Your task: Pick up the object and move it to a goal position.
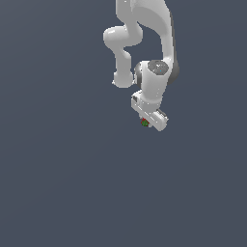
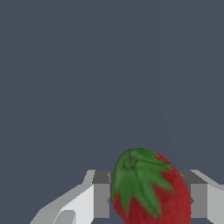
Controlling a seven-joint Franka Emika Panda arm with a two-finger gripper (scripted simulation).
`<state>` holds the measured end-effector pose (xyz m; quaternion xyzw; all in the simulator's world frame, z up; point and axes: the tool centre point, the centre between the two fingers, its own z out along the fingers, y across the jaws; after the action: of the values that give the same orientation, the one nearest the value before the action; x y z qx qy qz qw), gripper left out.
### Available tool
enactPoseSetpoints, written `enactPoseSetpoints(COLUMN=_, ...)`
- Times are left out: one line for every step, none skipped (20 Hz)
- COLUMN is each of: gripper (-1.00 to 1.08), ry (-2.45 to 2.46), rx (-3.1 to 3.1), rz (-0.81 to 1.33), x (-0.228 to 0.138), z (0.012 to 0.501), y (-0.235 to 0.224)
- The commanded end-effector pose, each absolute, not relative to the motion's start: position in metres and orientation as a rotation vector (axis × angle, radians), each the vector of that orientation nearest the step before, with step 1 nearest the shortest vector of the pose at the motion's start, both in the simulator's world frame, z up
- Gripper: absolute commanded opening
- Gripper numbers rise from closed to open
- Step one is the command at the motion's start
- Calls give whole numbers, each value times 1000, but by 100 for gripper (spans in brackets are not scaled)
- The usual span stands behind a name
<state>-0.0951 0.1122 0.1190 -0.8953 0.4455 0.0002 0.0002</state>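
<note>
The object [image 2: 148, 192] is a small red strawberry-like thing with a green leafy cap. In the wrist view it sits between my two white fingers [image 2: 101, 199], which touch it on both sides. My gripper [image 2: 150, 202] is shut on it. In the exterior view the object [image 1: 144, 122] shows as a tiny red and green spot under the white hand, where the gripper [image 1: 146, 124] points down from the arm in the upper middle of the picture. Whether it rests on the surface or hangs just above it, I cannot tell.
A plain dark grey-blue surface [image 1: 72, 183] fills both views. The white arm [image 1: 154, 72] comes down from the exterior view's top edge. No other object or marker shows.
</note>
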Motion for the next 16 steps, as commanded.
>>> enactPoseSetpoints(gripper=-100, ry=1401, rx=-2812, rz=-1, x=-107, z=131, y=134)
enactPoseSetpoints(gripper=-100, ry=1401, rx=-2812, rz=-1, x=-111, z=135, y=142)
enactPoseSetpoints(gripper=-100, ry=1401, rx=-2812, rz=-1, x=-115, z=139, y=150)
enactPoseSetpoints(gripper=-100, ry=1402, rx=-2812, rz=-2, x=-119, z=143, y=157)
enactPoseSetpoints(gripper=-100, ry=1402, rx=-2812, rz=-2, x=-122, z=147, y=163)
enactPoseSetpoints(gripper=-100, ry=1402, rx=-2812, rz=-2, x=-125, z=150, y=169)
enactPoseSetpoints(gripper=-100, ry=1402, rx=-2812, rz=-2, x=-128, z=153, y=175)
enactPoseSetpoints(gripper=-100, ry=1402, rx=-2812, rz=-2, x=-130, z=156, y=181)
enactPoseSetpoints(gripper=-100, ry=1402, rx=-2812, rz=-2, x=-132, z=159, y=185)
enactPoseSetpoints(gripper=-100, ry=1402, rx=-2812, rz=-2, x=-134, z=161, y=190)
enactPoseSetpoints(gripper=-100, ry=1402, rx=-2812, rz=-2, x=-136, z=163, y=194)
enactPoseSetpoints(gripper=-100, ry=1402, rx=-2812, rz=-2, x=-138, z=165, y=197)
enactPoseSetpoints(gripper=-100, ry=1402, rx=-2812, rz=-2, x=-139, z=166, y=200)
enactPoseSetpoints(gripper=-100, ry=1402, rx=-2812, rz=-2, x=-140, z=167, y=202)
enactPoseSetpoints(gripper=-100, ry=1402, rx=-2812, rz=-2, x=-141, z=168, y=204)
enactPoseSetpoints(gripper=-100, ry=1402, rx=-2812, rz=-2, x=-141, z=169, y=205)
